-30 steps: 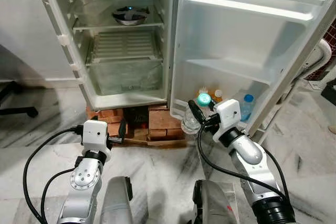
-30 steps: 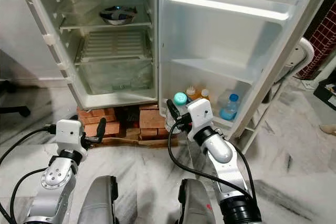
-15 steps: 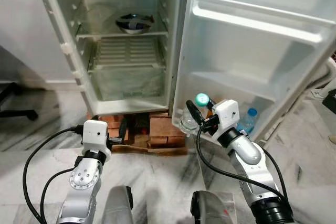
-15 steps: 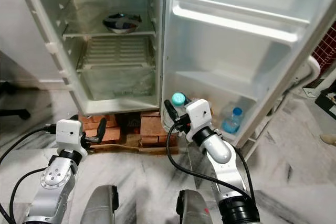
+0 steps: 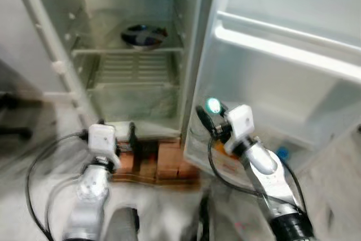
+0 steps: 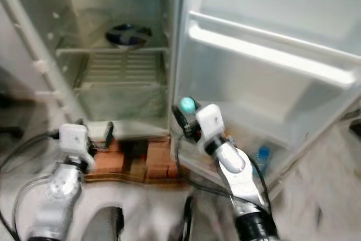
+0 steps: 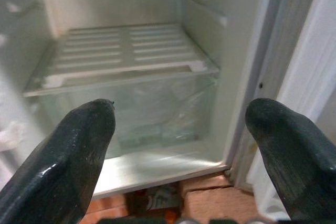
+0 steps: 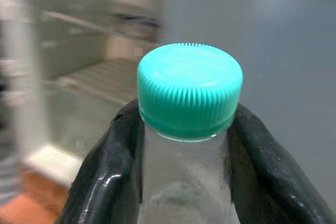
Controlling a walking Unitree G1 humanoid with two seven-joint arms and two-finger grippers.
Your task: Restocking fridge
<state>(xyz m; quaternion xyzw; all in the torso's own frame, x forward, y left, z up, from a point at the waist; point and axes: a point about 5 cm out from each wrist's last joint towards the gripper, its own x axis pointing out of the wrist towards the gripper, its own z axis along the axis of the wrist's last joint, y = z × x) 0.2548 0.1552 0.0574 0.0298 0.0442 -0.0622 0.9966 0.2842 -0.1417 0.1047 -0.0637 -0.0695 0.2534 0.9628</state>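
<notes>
Right now the right hand (image 8: pixel 184 182) is clamped on one clear bottle (image 8: pixel 186 192), both black fingers (image 8: pixel 105 182) pressed to the neck just under its teal cap (image 8: pixel 190 90). In the head views that hand (image 5: pixel 210 118) holds the bottle up in front of the inner face of the open fridge door (image 5: pixel 282 83), near the door's hinge edge. Head views are blurred.

Left hand (image 7: pixel 184 145) is wide open, holding nothing, two fingers (image 7: pixel 68 150) spread far apart. It points into the fridge (image 7: pixel 131 77): ahead of it one slatted white shelf (image 7: pixel 126 51) over one clear crisper drawer (image 7: pixel 136 108). Below the hand, red bricks (image 7: pixel 210 198) under the fridge base. In the head views the left hand (image 5: pixel 131 135) sits low, just in front of the fridge bottom edge and above the bricks (image 5: pixel 163 162).

Up and ahead of the left hand, one dark bowl (image 5: pixel 144 34) sits on the upper shelf (image 5: pixel 130 51) of the cabinet.

Door has two white rack rails visible, upper one (image 5: pixel 287 52) above the right hand. Down and to the right of the right hand, one blue-capped bottle (image 6: pixel 262 156) sits in the bottom door rack. Something orange (image 5: pixel 227 165) shows below the right hand, too blurred to tell what.

Floor (image 5: pixel 163 207) is grey marble. Black cables (image 5: pixel 39 167) loop from the left wrist.
</notes>
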